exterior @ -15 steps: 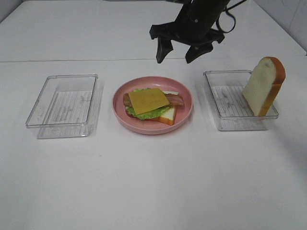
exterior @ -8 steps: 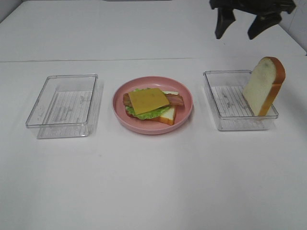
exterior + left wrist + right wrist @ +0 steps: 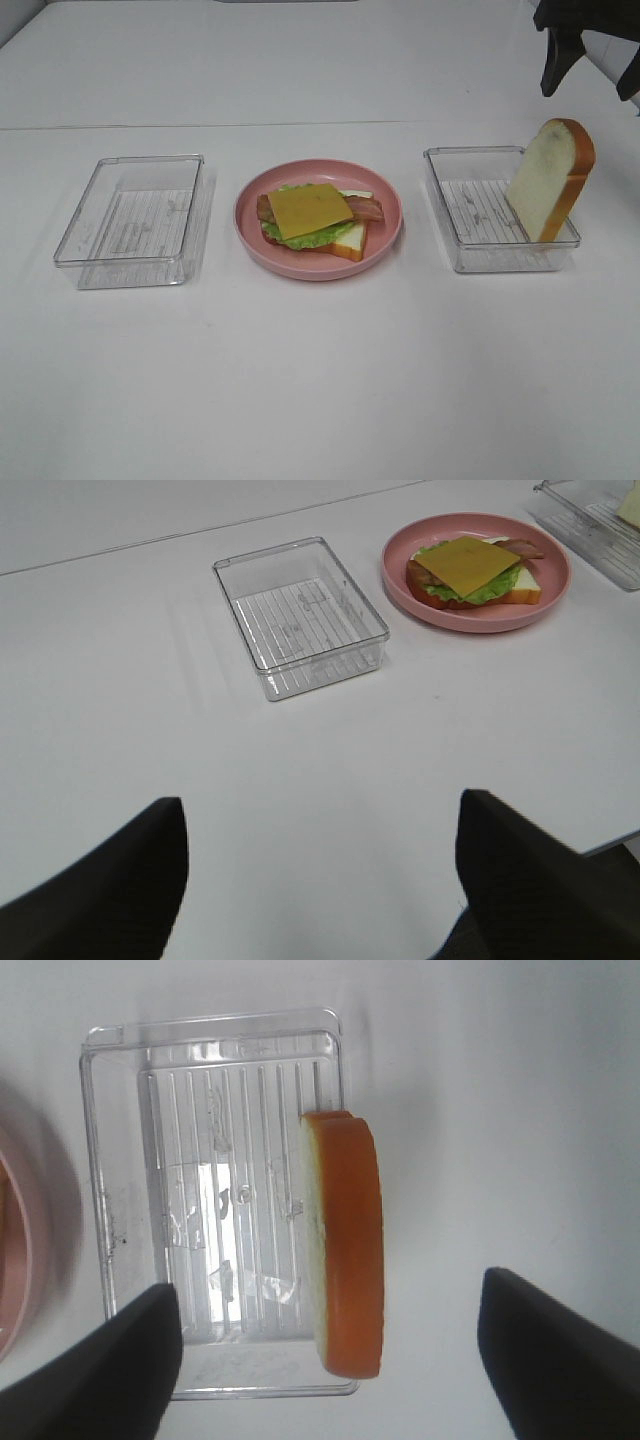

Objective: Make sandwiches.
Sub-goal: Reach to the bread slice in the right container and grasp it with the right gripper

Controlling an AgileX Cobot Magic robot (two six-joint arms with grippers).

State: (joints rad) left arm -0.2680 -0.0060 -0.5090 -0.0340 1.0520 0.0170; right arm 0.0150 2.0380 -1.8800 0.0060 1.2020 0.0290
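An open-faced sandwich [image 3: 310,215] lies on the pink plate [image 3: 385,245]: a white bread slice, green lettuce, bacon strips and a yellow cheese square on top. It also shows in the left wrist view as sandwich [image 3: 468,568] on the plate [image 3: 480,625]. A second bread slice [image 3: 550,180] leans upright against the far right wall of the right clear tray [image 3: 470,258]. My right gripper [image 3: 592,70] hangs open, high above that slice, with nothing held. Looking straight down, the right gripper [image 3: 330,1355] frames the bread slice [image 3: 345,1240] and its tray [image 3: 210,1025]. My left gripper [image 3: 320,880] stands open over bare table.
An empty clear tray [image 3: 135,220] sits left of the plate, seen as tray [image 3: 300,615] from the left wrist. A table seam runs behind the trays. The plate's edge [image 3: 15,1250] shows beside the right tray.
My right gripper has swung from above the plate's far side to the right, now above the right tray and bread slice. Plate, trays and bread have not moved.
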